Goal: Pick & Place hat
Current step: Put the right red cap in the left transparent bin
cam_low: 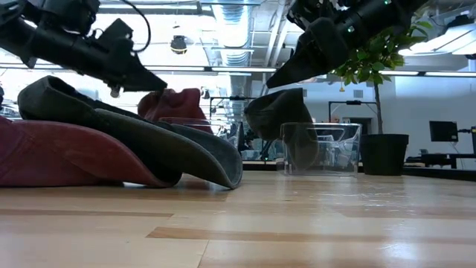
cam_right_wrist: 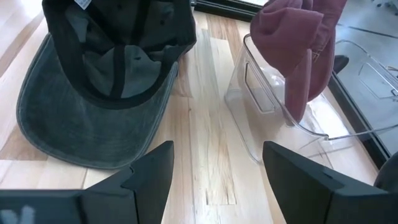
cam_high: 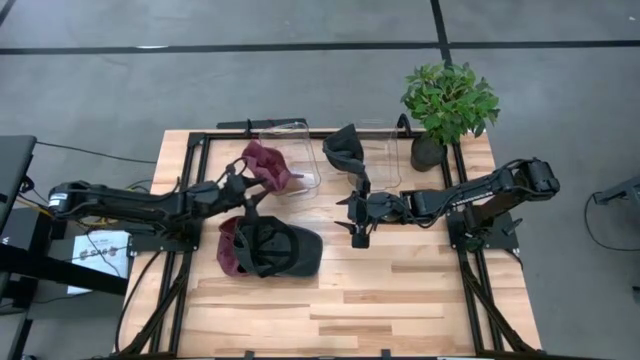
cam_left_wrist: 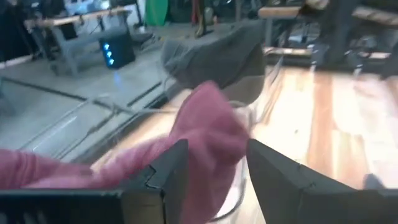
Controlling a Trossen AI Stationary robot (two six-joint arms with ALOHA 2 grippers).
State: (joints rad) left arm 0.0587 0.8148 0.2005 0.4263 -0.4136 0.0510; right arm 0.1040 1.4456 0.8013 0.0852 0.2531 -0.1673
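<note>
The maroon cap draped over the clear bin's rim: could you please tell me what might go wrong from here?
1. The maroon cap hangs over the rim of the left clear bin rather than lying inside, so it may slide out.
2. The left pincer, open, sits against the cap; pulling back might drag it off.
3. The right bin holds a dark cap perched similarly.

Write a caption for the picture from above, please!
Left gripper opens beside a maroon cloth hat draped on a clear plastic bin.

Maroon hat (cam_right_wrist: 298, 43) draped over clear bin (cam_right_wrist: 273, 118)
</note>
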